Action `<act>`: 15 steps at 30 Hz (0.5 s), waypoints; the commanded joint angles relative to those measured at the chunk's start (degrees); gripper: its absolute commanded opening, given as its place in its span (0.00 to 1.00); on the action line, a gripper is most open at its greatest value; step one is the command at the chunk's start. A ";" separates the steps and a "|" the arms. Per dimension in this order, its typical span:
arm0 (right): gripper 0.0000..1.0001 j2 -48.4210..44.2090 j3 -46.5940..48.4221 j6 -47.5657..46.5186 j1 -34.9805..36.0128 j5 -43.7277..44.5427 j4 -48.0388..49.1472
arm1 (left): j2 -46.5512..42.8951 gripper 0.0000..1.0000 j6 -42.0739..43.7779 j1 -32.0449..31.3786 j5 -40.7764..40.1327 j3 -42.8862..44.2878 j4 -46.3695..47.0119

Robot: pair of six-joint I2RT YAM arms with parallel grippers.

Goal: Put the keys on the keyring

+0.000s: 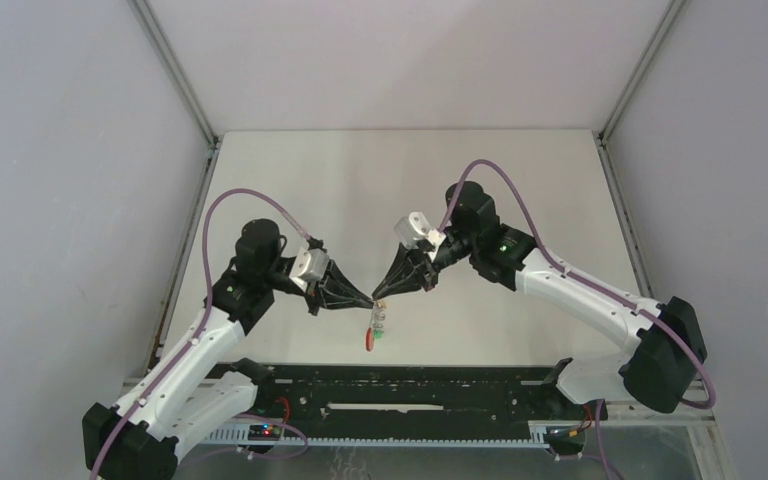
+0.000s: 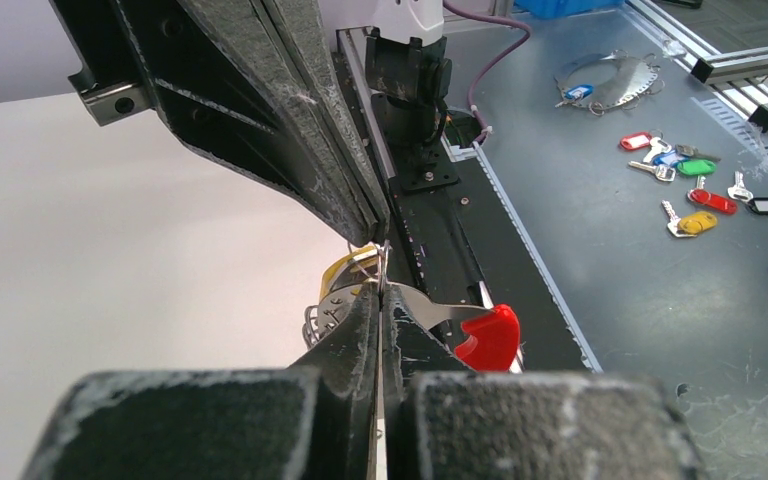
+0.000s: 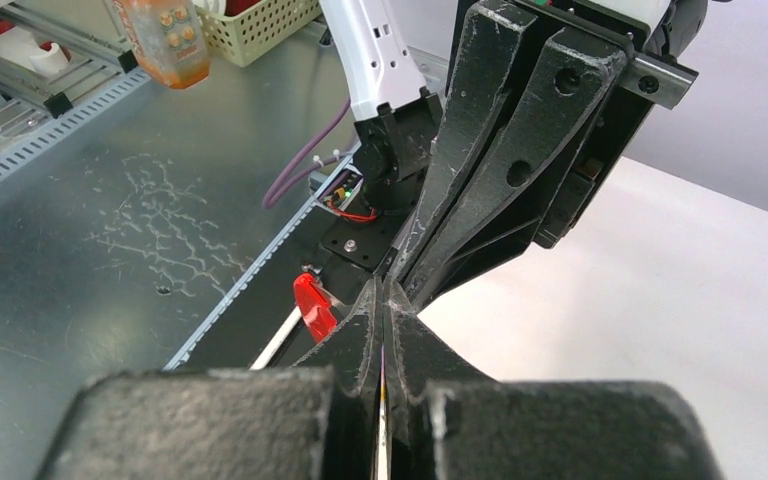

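Both grippers meet tip to tip above the near middle of the white table (image 1: pixel 520 200). My left gripper (image 1: pixel 368 299) (image 2: pixel 380 292) is shut on the keyring (image 2: pixel 430 308). Its flat silver part sticks out to the right of the jaws and ends in the red curved section (image 2: pixel 488 337) (image 3: pixel 314 306) (image 1: pixel 371 340). My right gripper (image 1: pixel 381 294) (image 3: pixel 384 297) is shut on a thin wire of the keyring just above. The yellow-headed key (image 2: pixel 346 267) and small wire loops (image 2: pixel 313 322) hang behind the left fingertips. The green-headed key (image 1: pixel 383 335) dangles beside the red part.
The black base rail (image 1: pixel 410 385) runs along the near table edge under the dangling keyring. Off the table, on the grey bench, lie several coloured keys and tags (image 2: pixel 700 190), a metal disc (image 2: pixel 615 82), an orange bottle (image 3: pixel 165 40) and a basket (image 3: pixel 260 25).
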 commanded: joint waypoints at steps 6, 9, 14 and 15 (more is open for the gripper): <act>0.00 2.49 5.60 -1.85 1.91 1.68 -3.26 | -1.12 0.00 0.16 -0.73 -0.32 0.67 2.59; 0.00 2.84 6.17 -1.99 2.26 2.08 -3.72 | -1.20 0.00 0.08 -0.82 -0.41 0.67 2.60; 0.00 2.92 6.23 -2.91 2.64 2.68 -5.02 | -1.51 0.00 0.07 -0.82 -0.50 0.57 2.58; 0.00 2.90 6.17 -2.95 2.67 2.79 -4.98 | -1.54 0.00 -0.01 -0.82 -0.50 0.49 2.75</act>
